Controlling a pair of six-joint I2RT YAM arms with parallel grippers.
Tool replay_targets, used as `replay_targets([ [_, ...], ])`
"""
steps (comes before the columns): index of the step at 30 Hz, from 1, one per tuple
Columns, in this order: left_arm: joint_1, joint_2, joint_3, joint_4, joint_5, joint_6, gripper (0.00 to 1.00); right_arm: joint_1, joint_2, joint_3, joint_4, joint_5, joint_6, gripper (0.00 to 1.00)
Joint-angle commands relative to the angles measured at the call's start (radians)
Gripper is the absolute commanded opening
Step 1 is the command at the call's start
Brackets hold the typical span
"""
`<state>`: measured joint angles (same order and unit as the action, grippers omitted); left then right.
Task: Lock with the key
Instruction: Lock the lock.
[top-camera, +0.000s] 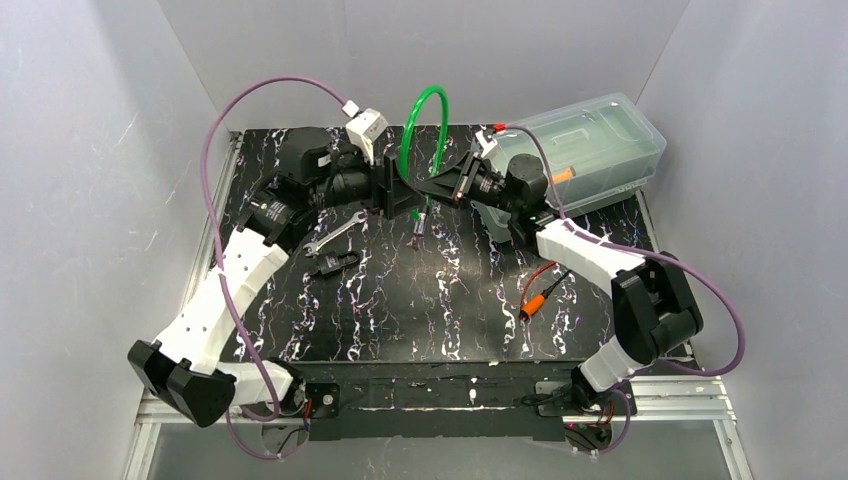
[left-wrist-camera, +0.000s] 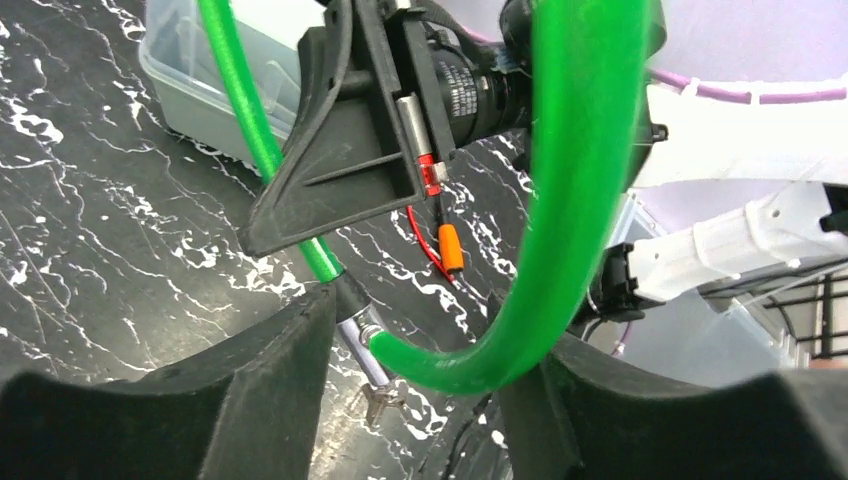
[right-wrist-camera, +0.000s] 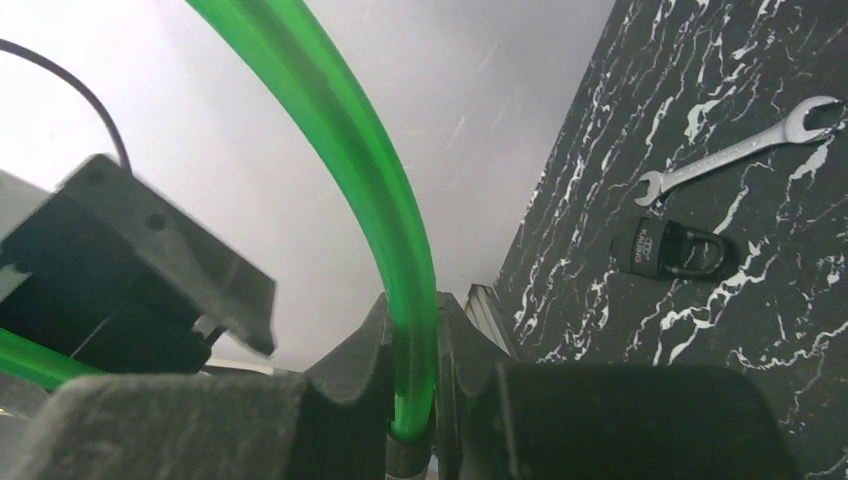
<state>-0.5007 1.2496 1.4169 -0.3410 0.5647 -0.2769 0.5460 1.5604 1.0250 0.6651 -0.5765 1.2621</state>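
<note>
Top external: green cable lock (top-camera: 407, 135) is held above the back centre of the table (top-camera: 400, 320), loop arching upward, key (top-camera: 417, 232) dangling beneath. Right gripper (right-wrist-camera: 412, 325) is clenched on the cable. Left gripper (left-wrist-camera: 430, 330) straddles the lock end; I cannot tell whether it is pinching or loose.

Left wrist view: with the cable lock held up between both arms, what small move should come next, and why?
Probably close the left gripper on the green cable between its fingers and take hold of it. The right gripper has its jaws shut on the green cable just above the lock barrel, steadying it, while the key hangs beneath, untouched. Whether the cable's other end is fully seated cannot be told.
</note>
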Motion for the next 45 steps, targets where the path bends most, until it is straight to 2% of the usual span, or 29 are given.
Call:
replay_targets([
  [1, -0.013, -0.006, 0.126, -0.029, -0.015, 0.026, 0.27, 0.011, -0.029, 0.062, 0.010, 0.011, -0.060, 0.01],
  [2, -0.013, 0.000, 0.169, -0.046, -0.008, 0.039, 0.13, 0.010, -0.028, 0.062, 0.000, 0.015, -0.066, 0.01],
  [3, -0.013, 0.001, 0.213, -0.062, -0.001, 0.051, 0.04, 0.009, -0.026, 0.063, -0.010, 0.020, -0.073, 0.01],
  [4, -0.013, -0.003, 0.242, -0.074, 0.004, 0.060, 0.00, 0.007, -0.024, 0.064, -0.024, 0.027, -0.077, 0.01],
  [8, -0.013, -0.039, 0.283, -0.097, 0.026, 0.098, 0.00, -0.008, -0.013, 0.052, -0.042, 0.050, -0.071, 0.01],
  [12, -0.014, -0.089, 0.205, -0.114, 0.014, 0.101, 0.00, -0.010, -0.007, 0.054, -0.037, 0.055, -0.063, 0.01],
  [14, -0.013, -0.115, 0.131, -0.126, -0.018, 0.096, 0.03, -0.009, -0.007, 0.063, -0.029, 0.054, -0.053, 0.01],
  [16, -0.013, -0.139, 0.062, -0.130, -0.077, 0.096, 0.17, -0.010, -0.008, 0.074, -0.022, 0.050, -0.045, 0.01],
  [18, -0.012, -0.157, 0.012, -0.131, -0.151, 0.092, 0.37, -0.011, -0.013, 0.078, -0.012, 0.049, -0.035, 0.01],
  [21, -0.007, -0.173, -0.019, -0.130, -0.150, 0.088, 0.62, -0.013, -0.021, 0.076, 0.000, 0.045, -0.026, 0.01],
  [26, 0.001, -0.199, -0.093, -0.152, -0.080, 0.073, 0.84, -0.021, -0.033, 0.077, -0.021, 0.051, -0.033, 0.01],
  [28, 0.001, -0.213, -0.147, -0.157, -0.118, 0.090, 0.86, -0.024, -0.037, 0.078, -0.037, 0.053, -0.037, 0.01],
  [33, -0.009, -0.209, -0.202, -0.156, -0.126, 0.138, 0.84, -0.024, -0.036, 0.102, -0.082, 0.054, -0.067, 0.01],
  [40, -0.015, -0.175, -0.242, -0.072, 0.083, 0.246, 0.88, -0.023, -0.042, 0.088, -0.003, 0.025, -0.018, 0.01],
  [45, -0.015, -0.155, -0.260, -0.061, 0.156, 0.416, 0.73, -0.023, -0.053, 0.068, 0.053, 0.007, 0.016, 0.01],
])
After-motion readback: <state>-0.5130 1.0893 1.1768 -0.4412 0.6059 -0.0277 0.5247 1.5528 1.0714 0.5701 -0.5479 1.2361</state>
